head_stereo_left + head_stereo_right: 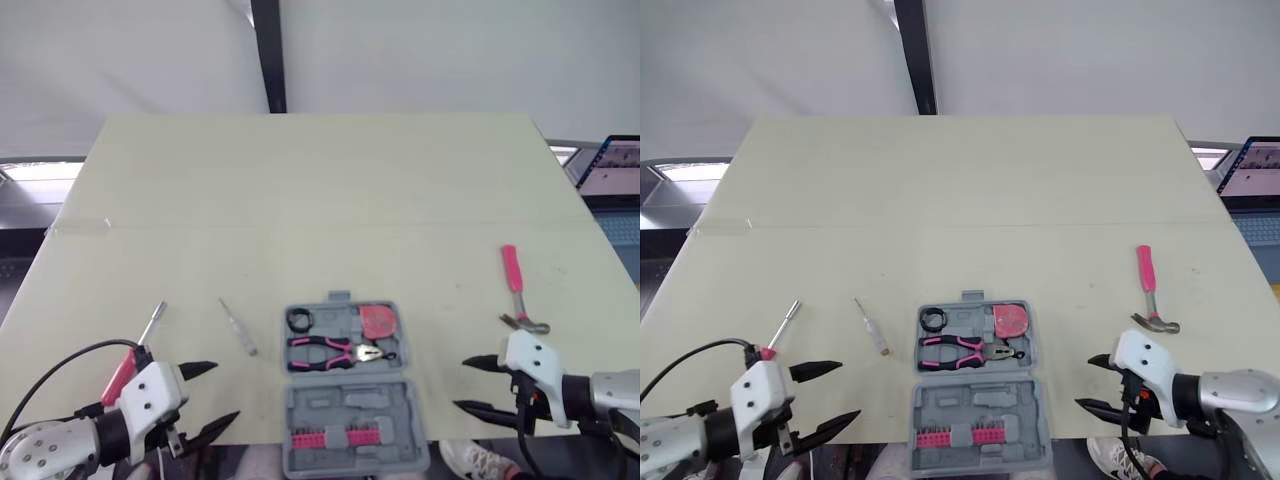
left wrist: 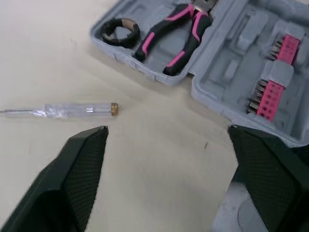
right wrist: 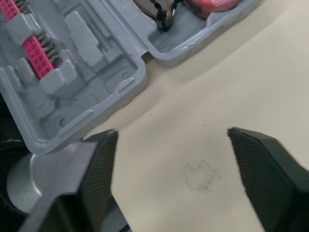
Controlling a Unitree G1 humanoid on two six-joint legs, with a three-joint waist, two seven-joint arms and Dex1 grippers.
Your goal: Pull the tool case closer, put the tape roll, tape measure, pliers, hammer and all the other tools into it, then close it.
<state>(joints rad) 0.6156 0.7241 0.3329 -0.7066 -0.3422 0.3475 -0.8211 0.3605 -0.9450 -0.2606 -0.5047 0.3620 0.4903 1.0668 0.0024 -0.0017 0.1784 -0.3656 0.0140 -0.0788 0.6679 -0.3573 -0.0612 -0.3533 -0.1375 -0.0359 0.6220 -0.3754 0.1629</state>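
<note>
The grey tool case [image 1: 350, 400] lies open at the table's near edge, between my grippers. Its far half holds a black tape roll [image 1: 299, 320], pink-handled pliers [image 1: 335, 350] and a pink tape measure [image 1: 378, 321]; the near half holds pink bit racks [image 1: 335, 438]. A pink-handled hammer [image 1: 517, 289] lies right of the case, just beyond my right gripper [image 1: 476, 385], which is open and empty. A clear-handled screwdriver [image 1: 238, 327] and a pink-handled driver [image 1: 135, 353] lie left of the case. My left gripper [image 1: 210, 398] stands open near the front edge, empty.
The pale table [image 1: 320, 200] stretches far beyond the tools. A laptop [image 1: 612, 165] sits off the table's right side. A dark post [image 1: 268, 55] rises behind the table against white curtains.
</note>
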